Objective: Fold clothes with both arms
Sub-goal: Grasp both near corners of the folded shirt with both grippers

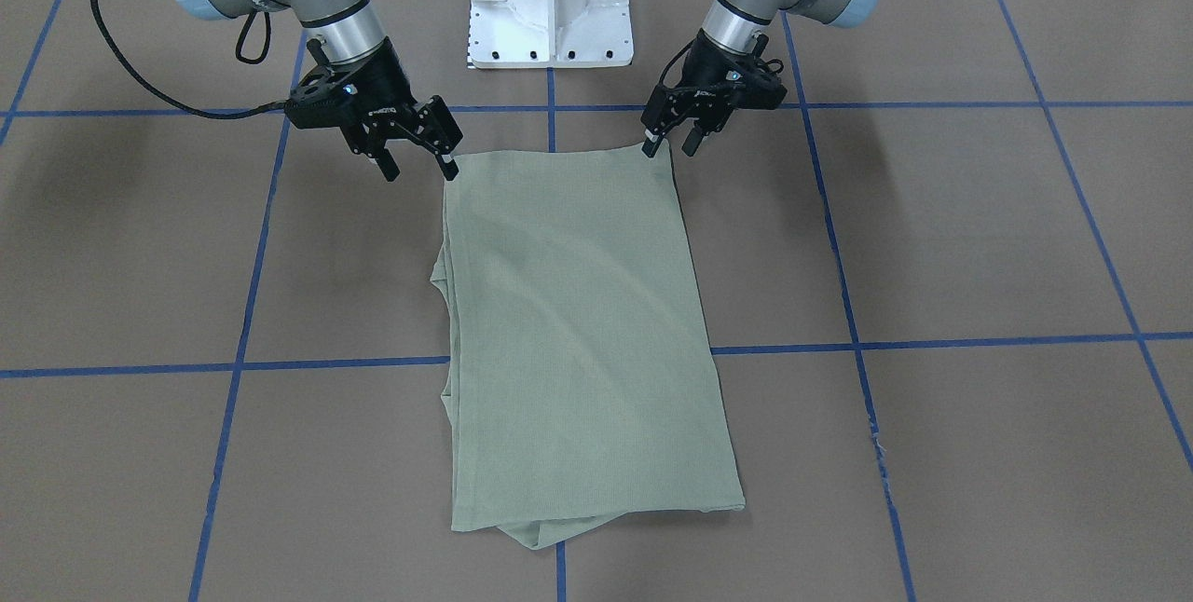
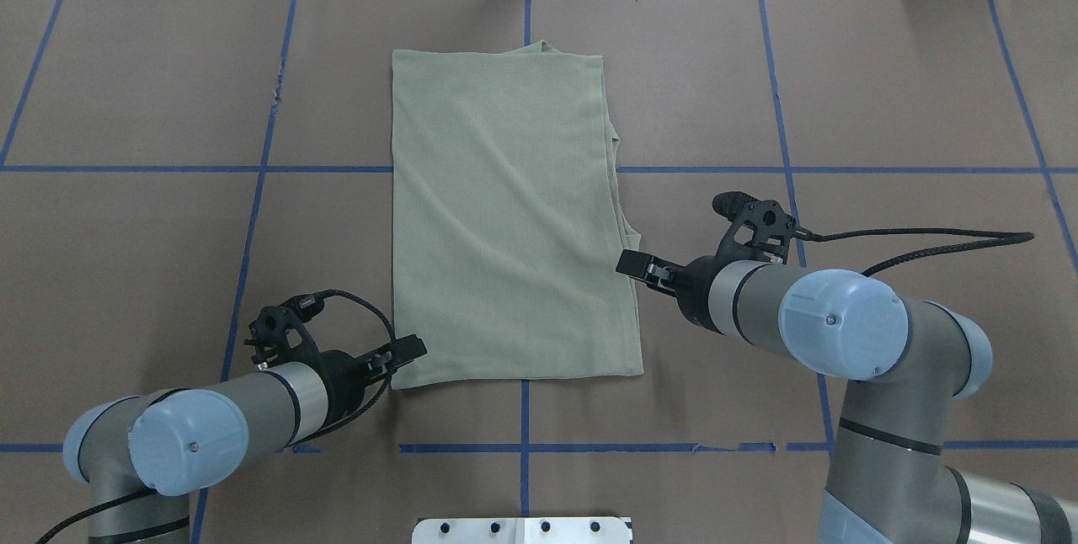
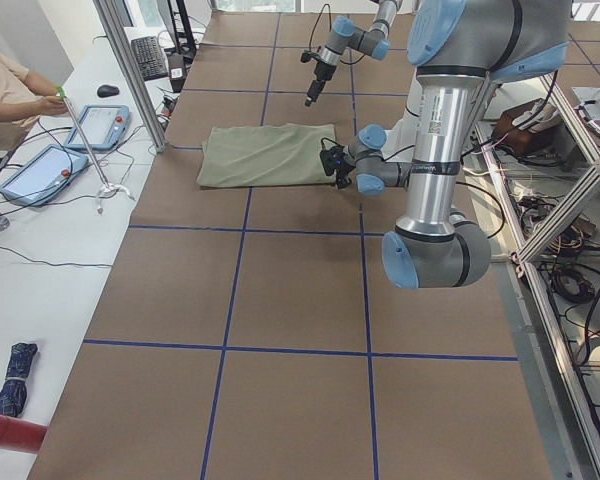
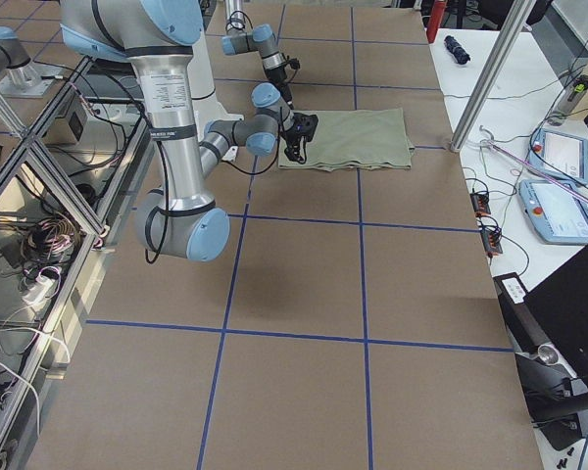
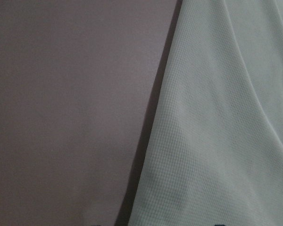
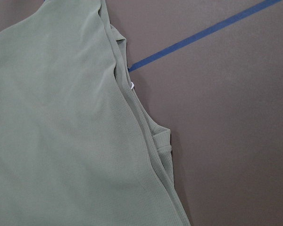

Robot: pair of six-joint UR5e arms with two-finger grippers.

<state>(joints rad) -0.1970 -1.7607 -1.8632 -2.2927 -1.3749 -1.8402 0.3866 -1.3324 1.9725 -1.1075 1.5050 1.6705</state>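
Since the shirt lies folded into a long strip down the frame's middle, the front-facing view finds both pincers at its top corners: the right gripper, upper left, is spread just above the cloth, and the left gripper, upper right, is spread at the corner, likely poised to pinch for a crosswise fold. Overhead, the left sits at the strip's lower-left corner, the right beside its right edge. Both wrist views show only the cloth's edge on the table

Grey-and-silver jointed arms, light-blue joint caps, black two-finger pincers (braided black cables)
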